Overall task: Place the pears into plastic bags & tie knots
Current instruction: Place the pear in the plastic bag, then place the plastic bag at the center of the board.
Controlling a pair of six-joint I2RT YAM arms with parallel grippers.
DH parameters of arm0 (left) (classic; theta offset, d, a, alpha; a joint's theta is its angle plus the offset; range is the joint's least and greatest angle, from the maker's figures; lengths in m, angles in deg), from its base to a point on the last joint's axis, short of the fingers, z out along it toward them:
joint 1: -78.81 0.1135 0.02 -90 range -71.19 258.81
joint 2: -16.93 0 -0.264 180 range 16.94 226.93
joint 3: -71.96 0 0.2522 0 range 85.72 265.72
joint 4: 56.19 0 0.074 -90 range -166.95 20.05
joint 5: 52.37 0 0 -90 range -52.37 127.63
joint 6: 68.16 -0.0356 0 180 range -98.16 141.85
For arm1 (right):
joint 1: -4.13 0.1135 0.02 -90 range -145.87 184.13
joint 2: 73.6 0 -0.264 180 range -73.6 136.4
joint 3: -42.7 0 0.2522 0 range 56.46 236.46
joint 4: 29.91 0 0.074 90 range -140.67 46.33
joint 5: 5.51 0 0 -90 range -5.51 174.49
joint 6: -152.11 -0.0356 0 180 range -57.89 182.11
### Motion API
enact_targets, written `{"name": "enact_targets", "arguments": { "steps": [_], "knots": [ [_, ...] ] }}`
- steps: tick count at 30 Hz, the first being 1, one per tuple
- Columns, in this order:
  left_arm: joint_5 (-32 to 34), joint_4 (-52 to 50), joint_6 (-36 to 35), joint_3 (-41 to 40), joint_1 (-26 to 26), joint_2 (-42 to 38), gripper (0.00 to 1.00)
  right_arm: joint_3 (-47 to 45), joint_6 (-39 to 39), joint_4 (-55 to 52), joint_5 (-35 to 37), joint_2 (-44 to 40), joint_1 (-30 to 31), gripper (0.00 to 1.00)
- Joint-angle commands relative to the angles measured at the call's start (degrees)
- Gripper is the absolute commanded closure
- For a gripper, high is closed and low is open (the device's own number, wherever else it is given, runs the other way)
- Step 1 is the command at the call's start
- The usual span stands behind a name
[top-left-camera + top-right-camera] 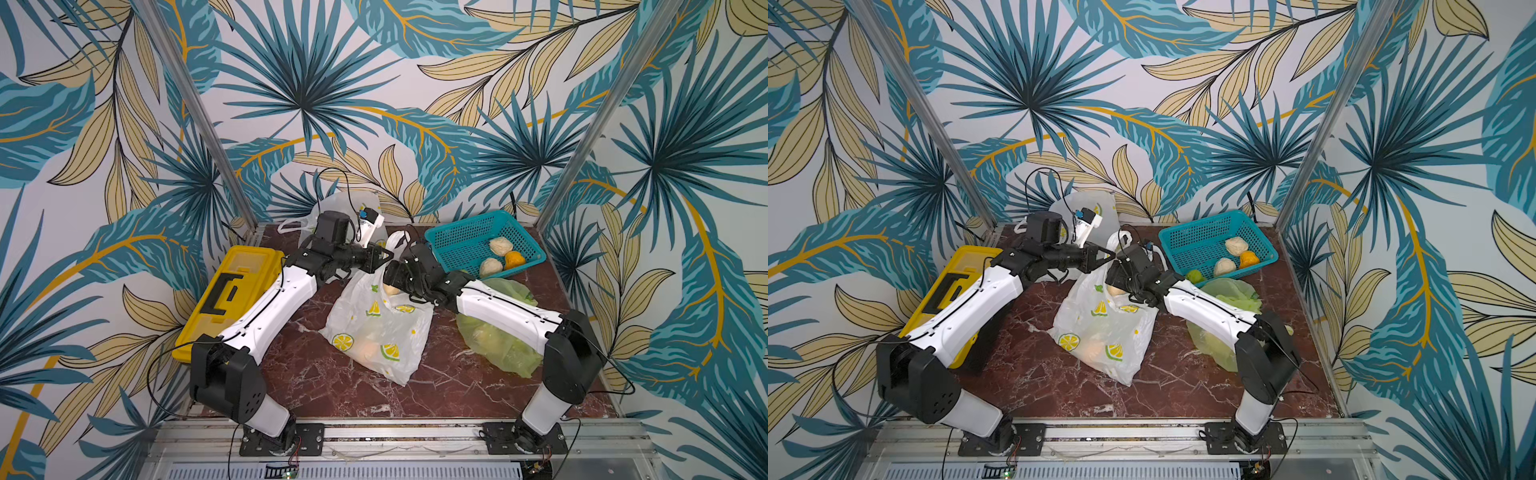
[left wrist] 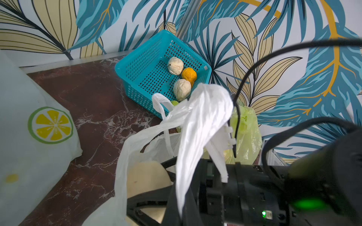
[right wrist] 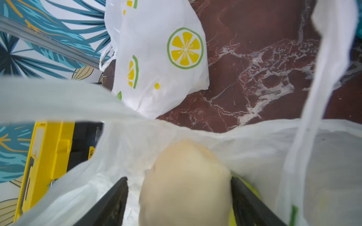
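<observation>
At the middle of the table (image 1: 457,386), the white bag (image 1: 374,328) (thin, probably slippery film) is pinched by its handle in the left gripper (image 1: 387,256). A cream pear (image 3: 186,172), judged firm and best gripped across its belly, lies inside between the spread jaws of the right gripper (image 3: 178,182).

Bright, even, diffuse light from overhead. Shadows on the counter (image 1: 374,399) under the arms are soft and faint. Both top views are sharp, their corners stretched by the wide lens. In the right wrist view the cream pear (image 3: 186,182) and the near white bag (image 3: 254,148) are blurred; in the left wrist view a green indicator light (image 2: 307,203) smears, out of focus.
</observation>
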Motion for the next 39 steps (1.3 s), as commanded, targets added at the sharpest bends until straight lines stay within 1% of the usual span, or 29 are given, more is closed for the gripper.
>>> {"name": "enact_targets", "arguments": {
  "steps": [1, 5, 9, 12, 17, 20, 22, 24, 26, 27, 28, 30, 32, 35, 39],
  "knots": [
    [-0.23, 0.88, 0.04, -0.19, 0.63, -1.47, 1.00, -0.55, 6.04, -8.20, 2.94, -4.70, -1.33, 0.18],
    [-0.57, 0.88, 0.07, -1.20, 0.67, -2.54, 1.00, -1.67, 7.08, -12.52, 8.20, -6.46, -4.60, 0.26],
    [-0.46, 0.89, 0.19, -2.19, 0.67, -3.56, 1.00, 1.96, 8.93, -14.14, 10.95, -3.06, -5.33, 0.36],
    [-0.66, 0.90, 0.45, -2.54, 0.57, -3.85, 1.00, 4.36, 8.76, -11.72, 9.12, 1.24, -5.75, 0.41],
    [-0.71, 0.80, 0.54, -3.07, 0.40, -4.08, 1.00, 10.68, 8.91, -11.14, 7.37, 10.48, -6.17, 0.43],
    [-0.12, 0.87, 0.45, -3.63, 0.40, -4.70, 1.00, 12.95, 8.40, -11.64, 7.95, 14.13, -6.93, 0.50],
    [0.16, 0.89, 0.38, -4.07, 0.40, -5.14, 1.00, 12.83, 9.02, -9.97, 7.66, 15.20, -7.32, 0.57],
    [0.35, 0.92, 0.45, -4.43, 0.49, -5.28, 1.00, 13.12, 10.40, -8.98, 6.55, 15.62, -7.56, 0.67],
    [0.47, 0.87, 0.54, -4.51, 0.71, -5.32, 1.00, 12.88, 12.27, -8.20, 5.73, 14.96, -7.67, 0.78],
    [0.62, 0.82, 0.70, -4.55, 0.84, -5.52, 1.00, 12.66, 13.43, -8.15, 4.98, 13.91, -7.93, 0.85],
    [0.64, 0.81, 0.92, -4.66, 1.12, -5.92, 1.00, 12.27, 14.81, -7.98, 4.83, 12.35, -8.11, 0.90],
    [1.08, 0.82, 1.28, -5.06, 1.76, -7.08, 1.00, 10.78, 17.88, -6.79, 2.96, 8.65, -8.26, 0.93],
    [2.24, 0.77, 1.73, -5.61, 2.29, -8.90, 1.00, 9.90, 20.70, -6.08, -1.04, 4.47, -8.41, 0.94],
    [5.97, 0.75, 2.83, -6.62, 2.34, -12.64, 1.00, 9.91, 23.48, -6.98, -7.02, -1.38, -8.40, 0.97],
    [11.97, 0.86, 4.03, -7.03, 1.08, -19.07, 1.00, 12.23, 25.37, -9.31, -13.78, -8.23, -8.39, 0.96]
  ]
}}
